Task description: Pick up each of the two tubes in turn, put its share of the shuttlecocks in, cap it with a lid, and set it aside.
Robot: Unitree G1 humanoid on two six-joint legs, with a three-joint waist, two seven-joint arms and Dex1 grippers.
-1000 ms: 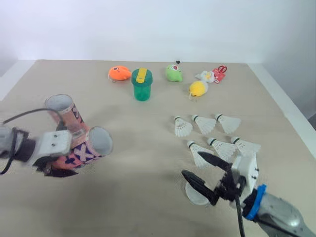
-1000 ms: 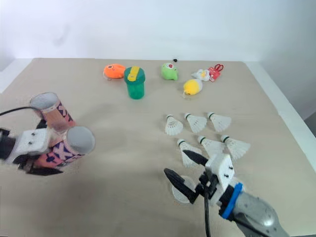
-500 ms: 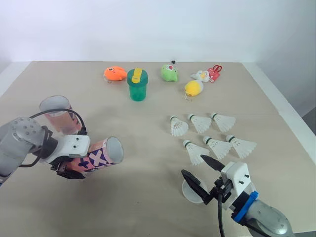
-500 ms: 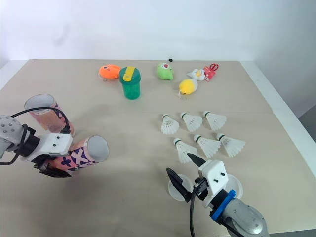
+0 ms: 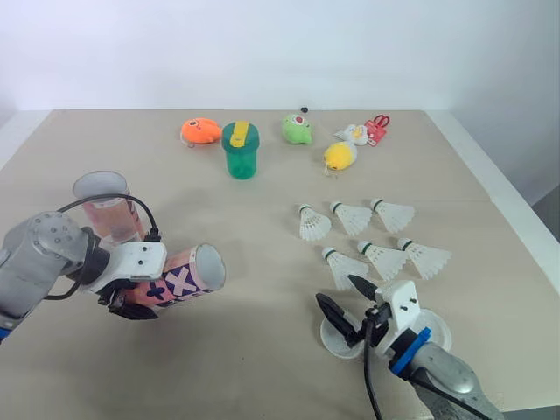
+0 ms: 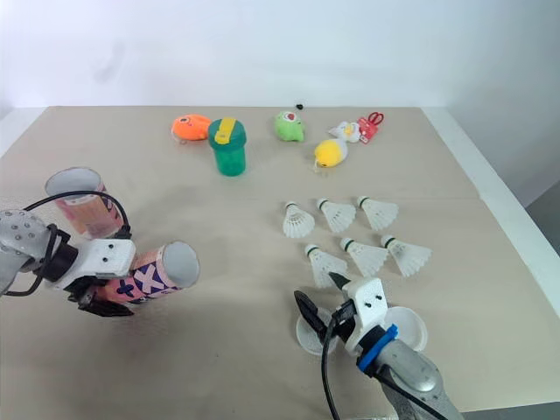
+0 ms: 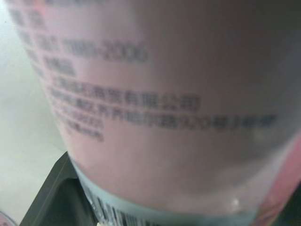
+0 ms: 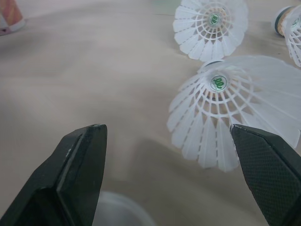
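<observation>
My left gripper (image 5: 140,290) is shut on a pink patterned tube (image 5: 175,280), held nearly level with its open mouth facing right. This tube's printed wall (image 7: 155,108) sits close in the left wrist view. A second tube (image 5: 109,208) stands upright just behind it. Several white shuttlecocks (image 5: 367,236) lie in two rows at the right. My right gripper (image 5: 338,291) is open, low over a clear lid (image 5: 337,339), with the nearest shuttlecock (image 8: 221,117) just beyond its fingers. Another clear lid (image 5: 440,331) lies to the right of that arm.
Along the far side stand a green cup (image 5: 240,150) with a yellow top, an orange toy (image 5: 200,131), a green toy (image 5: 297,129), a yellow toy (image 5: 339,157) and red scissors (image 5: 378,129). The table's right edge (image 5: 512,210) runs near the shuttlecocks.
The camera has shifted. My left gripper has carried its tube rightward, away from the standing tube, and laid it flatter. The right gripper stays open over the lid.
</observation>
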